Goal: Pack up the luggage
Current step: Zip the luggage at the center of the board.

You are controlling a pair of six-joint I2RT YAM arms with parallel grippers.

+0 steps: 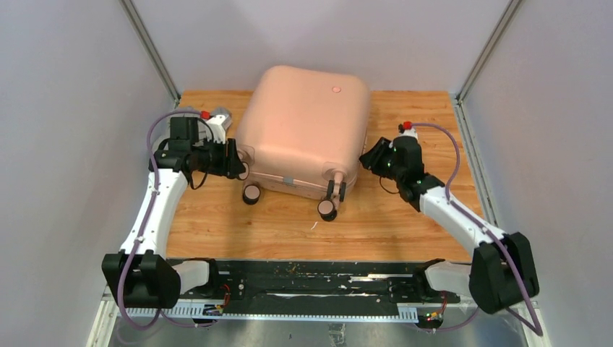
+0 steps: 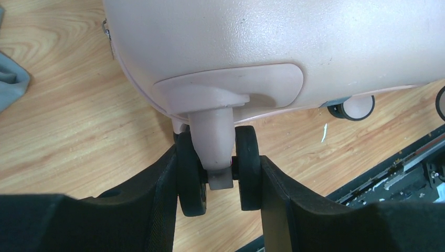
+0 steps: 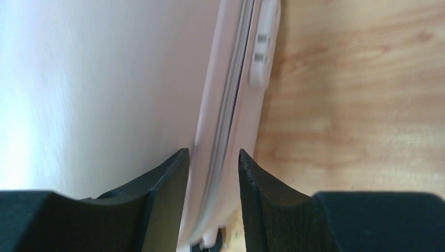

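Left side first: the left tool [image 1: 237,160] is clamped on the twin caster wheel [image 2: 246,168] at the luggage's near-left corner, one finger flat against each outer wheel face. It's tight over there. There's only a thin strip of tabletop [image 1: 405,217] between the shell and the left wall [image 1: 72,108], and the arm fills most of it.

The luggage [image 1: 303,123] lies closed and flat in the middle-back of the tabletop, pink shell up. Its far side hides the board's back edge in the top view. Three more casters [image 1: 329,208] stick out along its near edge. In front of them a wide band of bare wood runs to the black rail [image 1: 311,285], easily the most free space.

On the right, the right tool [image 3: 211,152] has its fingers apart, straddling the zip seam [image 3: 231,105] on the luggage's right edge. I can't tell if it's actually pinching the rim. The wood strip toward the right wall [image 1: 549,108] is a bit wider.
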